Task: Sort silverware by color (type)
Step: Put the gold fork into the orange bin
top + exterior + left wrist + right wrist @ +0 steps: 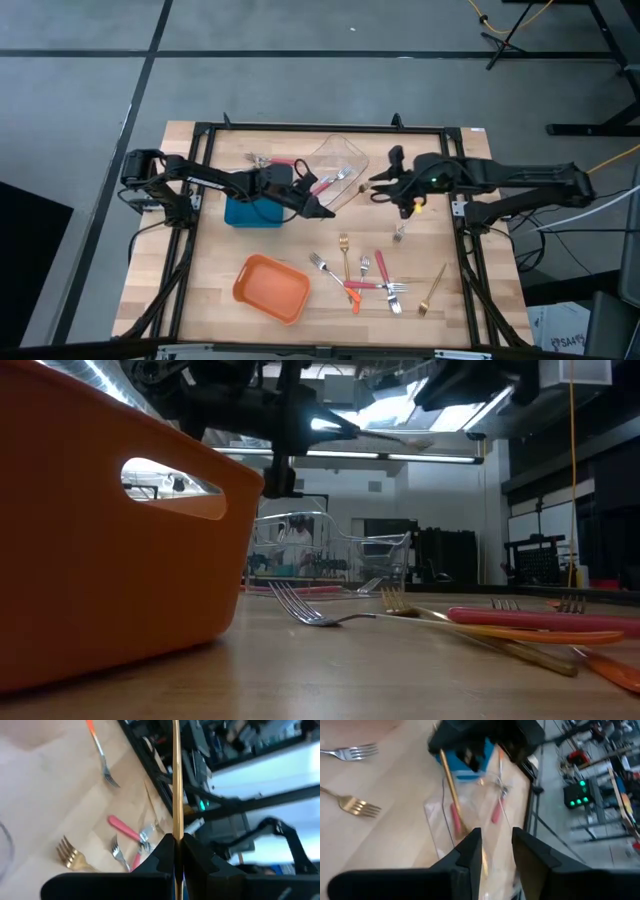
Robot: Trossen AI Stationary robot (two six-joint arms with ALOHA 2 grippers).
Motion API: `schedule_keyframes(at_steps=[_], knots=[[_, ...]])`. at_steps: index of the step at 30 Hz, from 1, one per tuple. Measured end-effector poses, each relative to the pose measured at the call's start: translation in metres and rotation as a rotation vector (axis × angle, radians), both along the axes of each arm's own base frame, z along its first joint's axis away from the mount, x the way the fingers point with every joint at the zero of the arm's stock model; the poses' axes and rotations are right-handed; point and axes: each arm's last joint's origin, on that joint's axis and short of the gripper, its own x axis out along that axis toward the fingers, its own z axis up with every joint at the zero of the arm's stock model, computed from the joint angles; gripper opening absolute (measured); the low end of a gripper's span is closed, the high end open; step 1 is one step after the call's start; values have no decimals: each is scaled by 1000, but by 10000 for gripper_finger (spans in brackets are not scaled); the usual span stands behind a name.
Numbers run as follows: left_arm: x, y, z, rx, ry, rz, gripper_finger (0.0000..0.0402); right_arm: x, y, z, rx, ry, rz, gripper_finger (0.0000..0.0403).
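Note:
My left gripper hangs over the near edge of the clear container, shut on a gold fork. In the right wrist view the gold fork reaches from my left gripper toward my right gripper. My right gripper is open, facing the left one from the container's right side. One red-handled fork lies inside the clear container. More forks, gold, red and orange, lie flat on the table's near right part. My left gripper pinches the gold fork between its two fingers, which hide the held end. The fork sticks out sideways, at a steep angle to the fingers. It is lifted clear of the table, pointing toward my right gripper.
A blue container sits under my left arm. An orange container stands near the table's near edge. Two forks lie at the far side left of the clear container. A single fork lies below my right gripper.

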Motion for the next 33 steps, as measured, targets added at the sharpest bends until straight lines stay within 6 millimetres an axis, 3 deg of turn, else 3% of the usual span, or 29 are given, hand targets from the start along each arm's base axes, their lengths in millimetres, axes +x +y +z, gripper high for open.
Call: schedule_keyframes(at_steps=[10,18,27,33], knots=[[-26,-36,40,-16,-43,-194,14,-29,-1,8,42,11,-92,104],[-77,-73,57,-27,173,-340,14,-30,-1,6,41,36,-92,104],[-130,-112,44,-46,579,-444,14,-30,-1,6,43,39,-90,104],[-144,-129,35,-20,715,-471,14,-30,-1,6,47,39,-83,104]])
